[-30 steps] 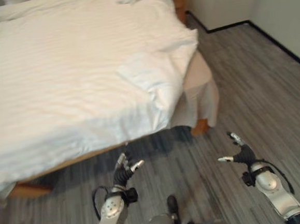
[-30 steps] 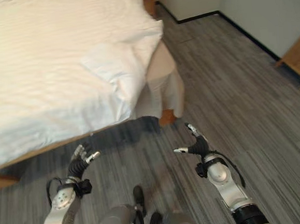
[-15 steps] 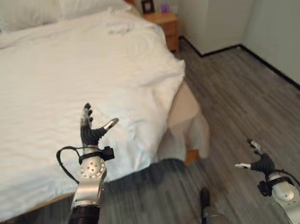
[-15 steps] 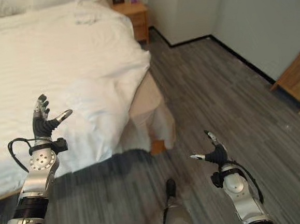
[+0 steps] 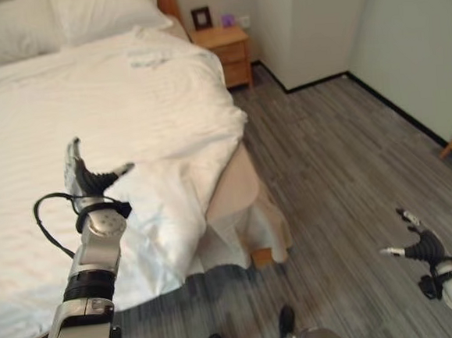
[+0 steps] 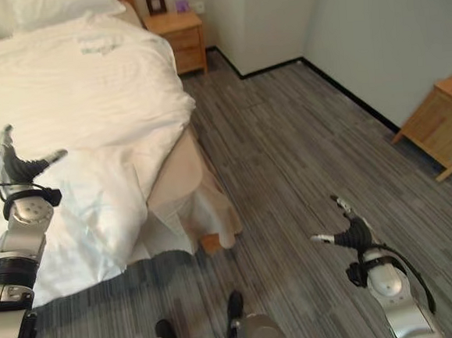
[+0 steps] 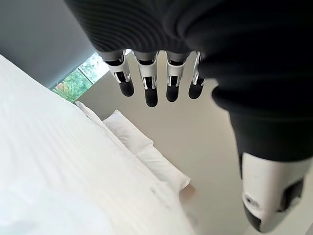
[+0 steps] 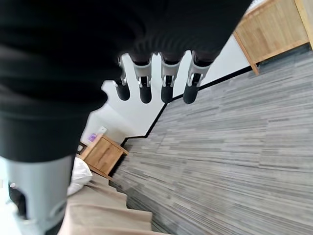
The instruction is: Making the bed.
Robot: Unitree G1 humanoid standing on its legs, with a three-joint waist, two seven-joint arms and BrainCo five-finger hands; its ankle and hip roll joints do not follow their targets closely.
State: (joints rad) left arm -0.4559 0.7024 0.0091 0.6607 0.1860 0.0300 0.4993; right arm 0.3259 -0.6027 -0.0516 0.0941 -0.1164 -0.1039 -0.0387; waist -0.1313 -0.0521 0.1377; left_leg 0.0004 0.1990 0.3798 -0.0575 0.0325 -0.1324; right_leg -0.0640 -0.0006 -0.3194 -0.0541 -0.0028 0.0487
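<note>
Raised from down near the floor, the left hand (image 5: 86,180) now hangs over the white duvet (image 5: 97,124) near the bed's foot edge, fingers straight and spread, holding nothing. Off beyond the bed's foot corner, the right hand (image 6: 355,235) is low over the floor, also spread and empty. Seemingly the reach comes first: the rumpled duvet corner (image 5: 175,220) drooping over the foot corner needs grasping and pulling flat

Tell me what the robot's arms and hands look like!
Both arms are silver-grey metal tubes with black rings. The left hand and right hand have silver fingers with dark tips. A dark ribbed cover wraps each palm and thumb base, and a black cable loops beside each wrist.
</note>
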